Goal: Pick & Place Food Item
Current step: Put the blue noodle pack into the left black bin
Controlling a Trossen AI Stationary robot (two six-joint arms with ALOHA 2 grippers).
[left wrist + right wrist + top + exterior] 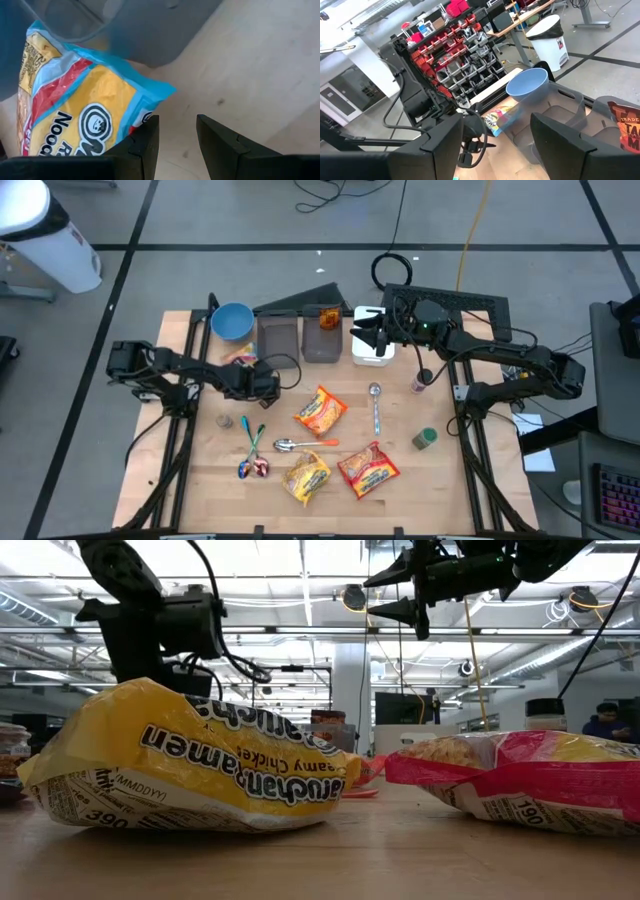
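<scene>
The left hand (175,145), fingers parted and grasping nothing, hovers beside the blue-edged noodle packet (85,107) lying on the counter (250,65) against a gray bin (130,30). The right hand (495,145) waits released above the bins

A blue-edged yellow noodle packet (75,105) lies flat beside the grey bin (277,338). Three ramen packs sit mid-table: an orange one (320,411) tilted, a yellow one (306,477) crumpled, and a red one (368,468) just beside it.
</scene>
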